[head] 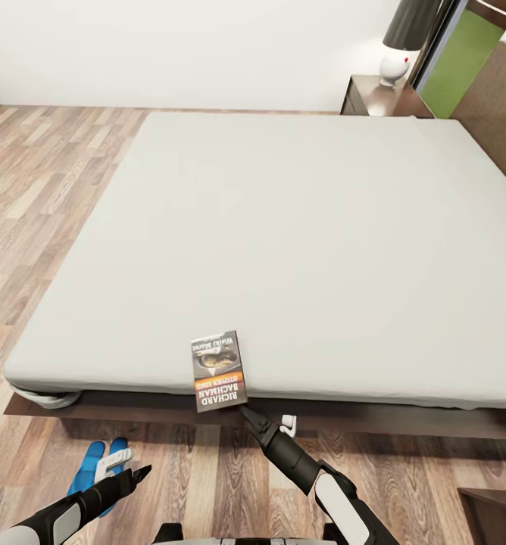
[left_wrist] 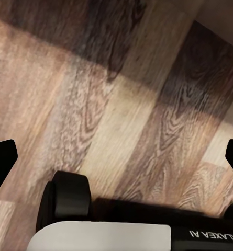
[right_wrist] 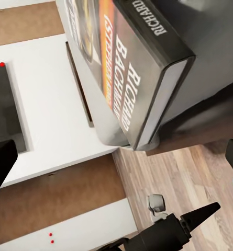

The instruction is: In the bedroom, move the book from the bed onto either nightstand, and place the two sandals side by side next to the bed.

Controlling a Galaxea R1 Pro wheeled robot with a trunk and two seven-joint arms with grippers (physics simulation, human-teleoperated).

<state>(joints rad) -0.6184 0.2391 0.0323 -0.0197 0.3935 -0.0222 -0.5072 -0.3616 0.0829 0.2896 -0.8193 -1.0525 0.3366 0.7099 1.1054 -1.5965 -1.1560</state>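
The book [head: 218, 371] lies flat on the near edge of the bed [head: 283, 227], its lower end sticking out a little past the mattress rim over the dark frame. Its cover faces up, with the orange band and white lettering readable upside down from the head view. In the right wrist view the book [right_wrist: 126, 68] juts over the mattress edge, spine and page block showing.

The right hand [head: 247, 415] reaches up from the near side — its tip sits just below the book's overhanging end, very close to it, though I cannot tell if it touches. Its fingers stand wide apart in the right wrist view, with nothing between them.

The left hand [head: 135, 476] hangs low over the wood floor [head: 41, 189] at the near left, fingers spread apart and empty. Just beside it, partly hidden by the arm, the blue sandals [head: 94, 462] lie on the floor near the bed's near left corner.

At the far right — beside the headboard — a nightstand [head: 374, 98] carries a lamp [head: 404, 42] with a white base and dark shade.
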